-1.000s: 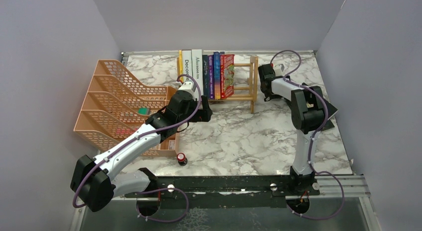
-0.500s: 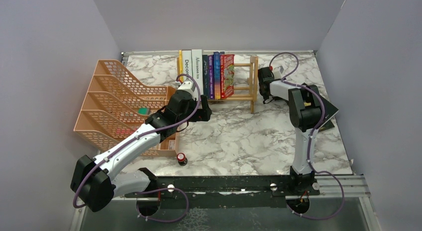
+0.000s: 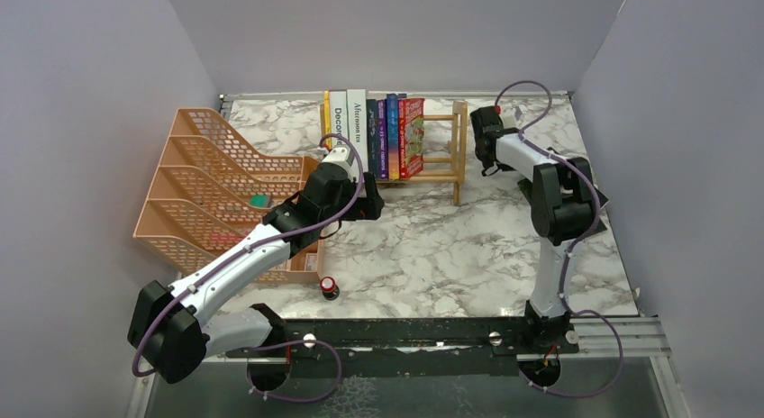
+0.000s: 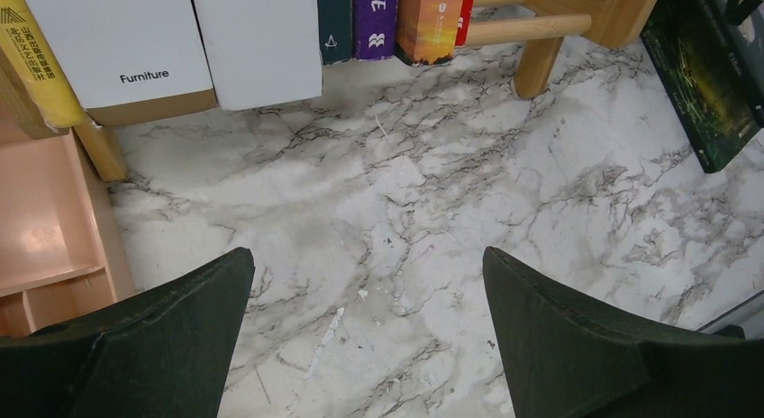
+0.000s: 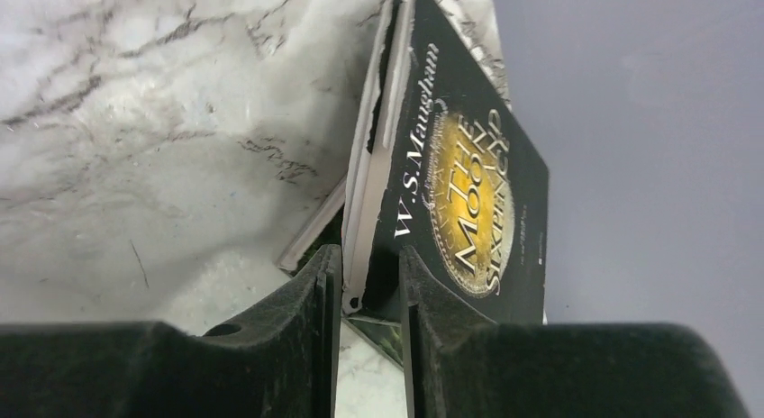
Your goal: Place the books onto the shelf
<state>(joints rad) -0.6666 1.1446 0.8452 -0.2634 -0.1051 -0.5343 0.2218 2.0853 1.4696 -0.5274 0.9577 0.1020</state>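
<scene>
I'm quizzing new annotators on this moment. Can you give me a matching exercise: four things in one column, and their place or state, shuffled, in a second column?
Things:
1. dark green book
2. white "Decorate" book
3. left tool
4. mesh file tray

Place or state:
A. open above the marble table
B. upright on the shelf
C. orange, left of the shelf
D. clamped in the right tool

Pairs: 1-D, 2-B, 3-A, 4-C
</scene>
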